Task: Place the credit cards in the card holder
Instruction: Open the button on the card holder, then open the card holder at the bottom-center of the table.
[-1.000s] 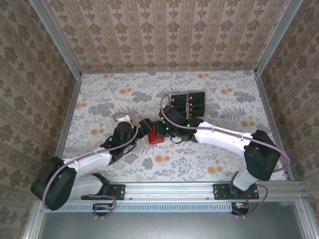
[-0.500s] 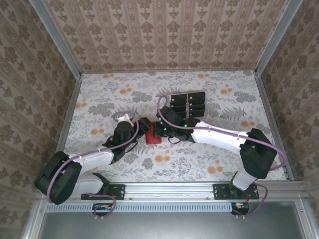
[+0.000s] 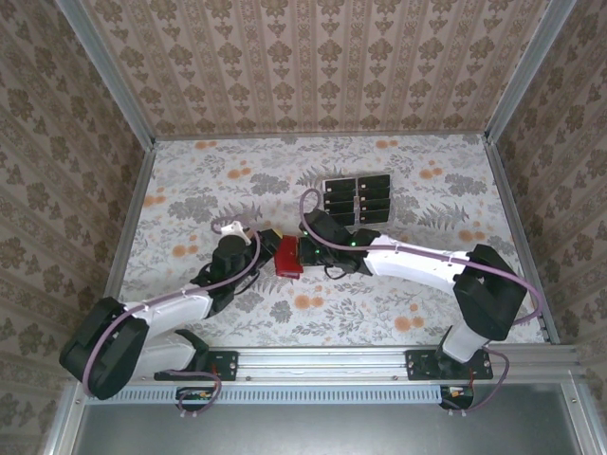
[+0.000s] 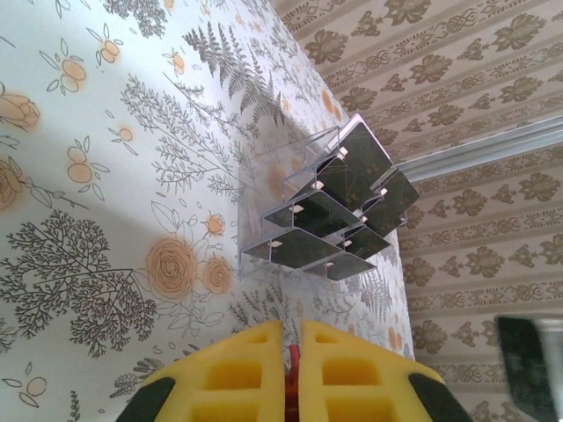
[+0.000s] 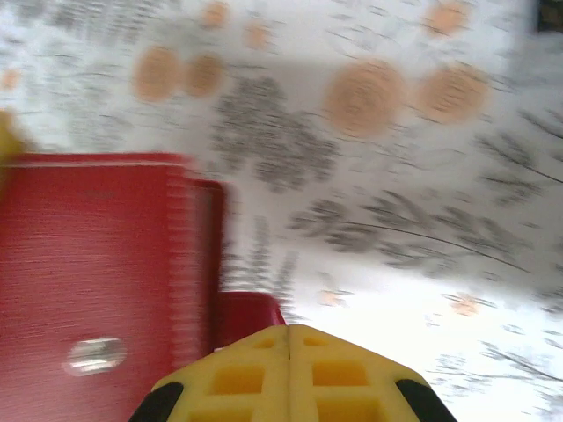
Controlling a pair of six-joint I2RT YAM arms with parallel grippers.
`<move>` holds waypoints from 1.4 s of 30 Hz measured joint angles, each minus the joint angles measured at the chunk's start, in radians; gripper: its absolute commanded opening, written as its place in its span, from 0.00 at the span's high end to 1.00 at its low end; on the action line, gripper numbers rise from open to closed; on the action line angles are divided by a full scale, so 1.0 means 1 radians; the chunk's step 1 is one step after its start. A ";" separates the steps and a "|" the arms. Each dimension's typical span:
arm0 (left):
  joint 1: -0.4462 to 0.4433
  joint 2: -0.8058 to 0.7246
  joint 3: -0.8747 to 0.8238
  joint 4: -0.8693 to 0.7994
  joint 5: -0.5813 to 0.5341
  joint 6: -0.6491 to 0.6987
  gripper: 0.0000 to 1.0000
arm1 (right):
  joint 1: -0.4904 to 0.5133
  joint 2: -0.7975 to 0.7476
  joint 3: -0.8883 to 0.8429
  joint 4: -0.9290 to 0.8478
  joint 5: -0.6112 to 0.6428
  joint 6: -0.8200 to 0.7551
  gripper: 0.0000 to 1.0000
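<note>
Seen from above, a table (image 3: 190, 190) covered in a grey and orange floral print sits inside walls papered in a beige pattern.

At the left, the white and black left arm (image 3: 161, 311) reaches from the near edge toward the middle of the table. The left gripper (image 3: 274, 248) meets the left edge of a small red leather-like folding card holder (image 3: 287, 256). In the left wrist view its yellow jaws are clenched, with a thin red sliver of the card holder pinched between them.

The card holder lies near the centre of the table, between the two grippers.

The right gripper (image 3: 302, 254) touches the card holder's right edge. In the right wrist view its yellow jaws are pressed tight together, and a red flap of the card holder runs in under their tips. The card holder's broad red face fills the left of that blurred view, with a small silver mark on it.

Farther back and slightly to the right stands a clear plastic tray (image 4: 264, 163). It holds the flat black rectangular credit cards (image 3: 356, 197) in two columns, well apart from the card holder.

The right arm (image 3: 427, 265) stretches in from the near right corner.
</note>
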 measured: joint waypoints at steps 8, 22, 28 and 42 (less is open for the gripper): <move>0.000 -0.010 -0.003 -0.015 -0.002 0.031 1.00 | -0.024 -0.057 -0.062 -0.017 0.016 0.000 1.00; 0.000 0.124 -0.025 0.020 0.024 0.079 1.00 | -0.024 -0.097 -0.076 0.022 -0.049 0.002 0.62; 0.000 0.137 -0.036 0.050 0.029 0.079 1.00 | -0.032 -0.065 -0.136 0.069 -0.076 0.026 0.56; -0.001 0.089 -0.036 0.058 0.031 0.079 1.00 | -0.079 0.032 -0.239 0.291 -0.227 0.124 0.55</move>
